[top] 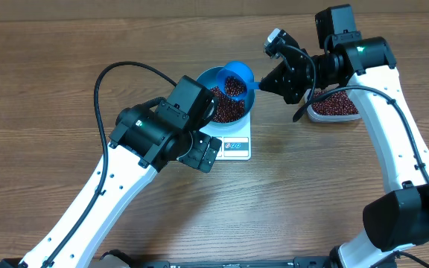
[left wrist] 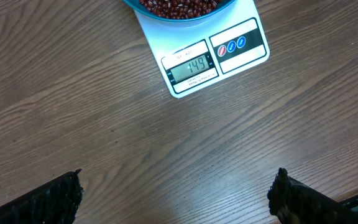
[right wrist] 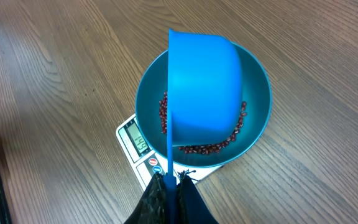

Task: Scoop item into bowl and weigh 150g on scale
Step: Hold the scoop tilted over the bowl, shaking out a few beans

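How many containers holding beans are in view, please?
3: the blue bowl on the scale, the scoop held over it by the right pincer, and the partly hidden tub to their right.

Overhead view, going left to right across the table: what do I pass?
left gripper → blue bowl → right gripper → clear tub. The scale and scoop overlap the bowl, so they are left out.

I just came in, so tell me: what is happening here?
The right gripper, shut on the handle of a blue scoop, tips it over the blue bowl on the white scale. Red-brown beans lie in the bowl, and the display seems to read 149. The left gripper hangs open and empty above the table.
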### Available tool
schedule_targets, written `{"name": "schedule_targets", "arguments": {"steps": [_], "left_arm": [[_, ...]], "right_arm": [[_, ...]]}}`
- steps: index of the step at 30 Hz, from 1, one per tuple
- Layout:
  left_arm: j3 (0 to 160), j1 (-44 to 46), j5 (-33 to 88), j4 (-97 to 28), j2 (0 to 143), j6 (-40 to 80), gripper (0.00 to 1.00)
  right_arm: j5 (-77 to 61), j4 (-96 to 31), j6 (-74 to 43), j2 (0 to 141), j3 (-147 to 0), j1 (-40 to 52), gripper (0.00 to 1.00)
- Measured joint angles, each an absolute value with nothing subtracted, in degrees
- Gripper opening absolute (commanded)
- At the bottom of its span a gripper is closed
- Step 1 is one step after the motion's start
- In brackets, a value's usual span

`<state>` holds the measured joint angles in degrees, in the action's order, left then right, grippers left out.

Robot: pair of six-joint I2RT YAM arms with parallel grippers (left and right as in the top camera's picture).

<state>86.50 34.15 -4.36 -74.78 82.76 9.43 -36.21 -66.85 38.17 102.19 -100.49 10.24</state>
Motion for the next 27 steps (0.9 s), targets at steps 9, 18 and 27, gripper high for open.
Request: {"name": "schedule_targets", "arguments": {"steps": [9,18,27], "left_arm": [[86.50,34.15,-4.36,-74.78,82.76,9.43,0.99],[86.50,34.15,-4.36,-74.78,82.76,9.43,0.99],[86.50,34.15,-4.36,-74.78,82.76,9.43,1.00]], "right_arm": [[-36.21,-66.85,38.81,102.19,-100.49,10.28,0.04],[-36.21,-66.54,39.94,102.19,-100.49,10.28,0.04],[-36.21,-67.18,40.29,102.19,-100.49,10.57,0.04]]}}
